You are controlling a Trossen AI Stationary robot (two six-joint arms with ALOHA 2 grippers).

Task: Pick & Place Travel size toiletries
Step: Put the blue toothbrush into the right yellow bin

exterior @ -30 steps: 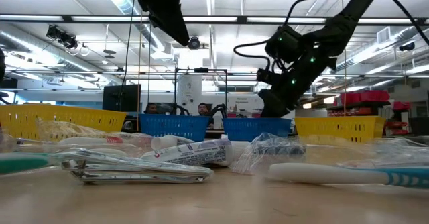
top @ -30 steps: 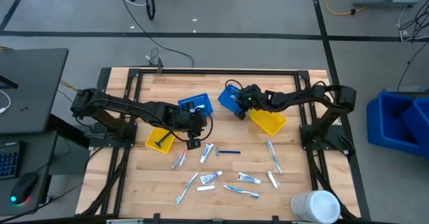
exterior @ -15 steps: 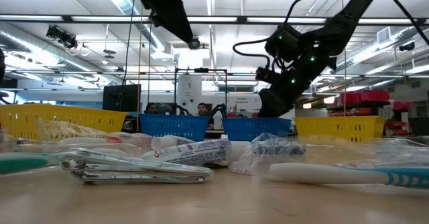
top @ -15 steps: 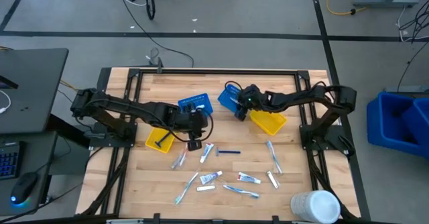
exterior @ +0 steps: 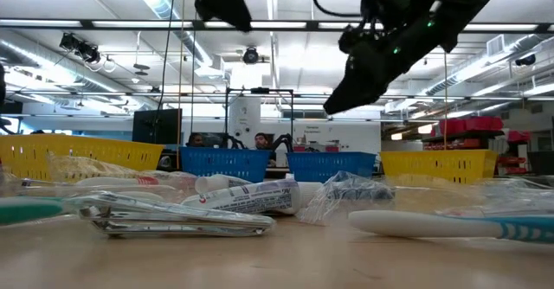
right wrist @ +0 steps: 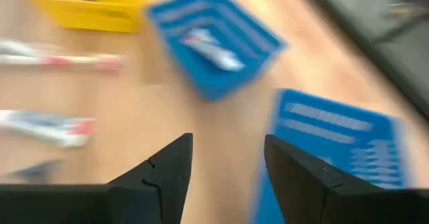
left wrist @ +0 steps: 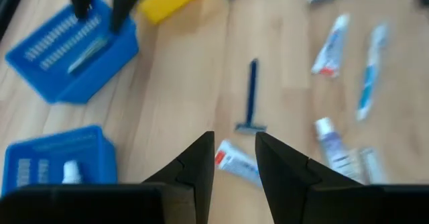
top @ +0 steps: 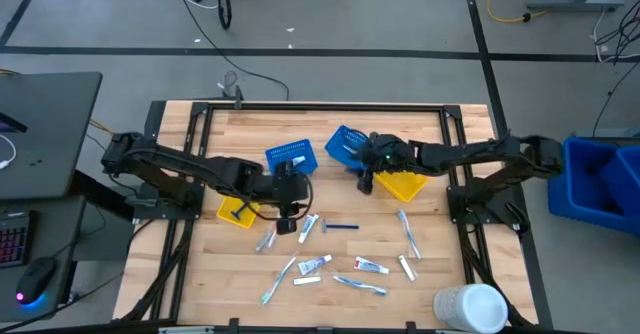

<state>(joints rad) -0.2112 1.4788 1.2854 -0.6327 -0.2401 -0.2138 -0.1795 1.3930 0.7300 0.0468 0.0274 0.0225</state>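
The travel size toiletries lie loose on the near half of the table: white tubes (top: 315,264), toothbrushes (top: 278,279) and a dark blue razor (top: 340,227). My left gripper (top: 287,222) hovers open above a white tube (left wrist: 236,163) near the razor (left wrist: 252,96); nothing is between its fingers. My right gripper (top: 365,182) hangs open and empty in the air between the right blue basket (top: 347,144) and the right yellow basket (top: 400,182). The left blue basket (right wrist: 214,43) holds a tube (right wrist: 208,49). A slim item (left wrist: 87,53) lies in the right blue basket.
A left blue basket (top: 292,157) and a left yellow basket (top: 238,209) with a dark item stand mid-table. A large white cylinder (top: 470,307) stands at the near right corner. Bare wood lies along the far edge.
My right gripper has risen from the right blue basket and moved a little toward the table's near side, tipping closer to level. My left gripper has gone up a little.
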